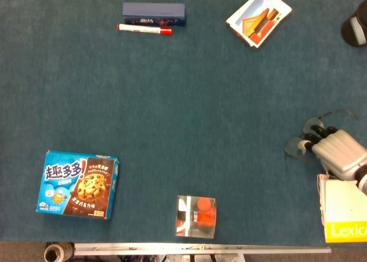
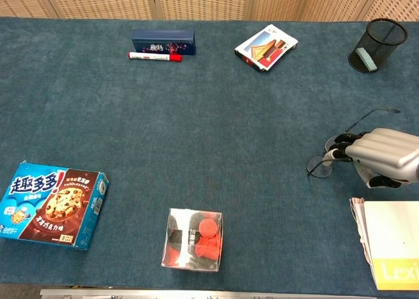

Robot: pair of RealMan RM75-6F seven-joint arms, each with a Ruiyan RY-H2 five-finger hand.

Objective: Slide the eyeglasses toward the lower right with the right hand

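Napped teal cloth; metallic right hand on thin-wire eyeglasses.

Thin-framed clear-lens eyeglasses partly hidden under silver right robot hand; contact unclear. Yellow-and-white book cut by frame edge. Left robot hand unseen.

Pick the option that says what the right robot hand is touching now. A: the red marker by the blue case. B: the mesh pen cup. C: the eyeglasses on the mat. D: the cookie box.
C: the right robot hand rests its fingertips on the eyeglasses near the table's right edge, far from the other things.
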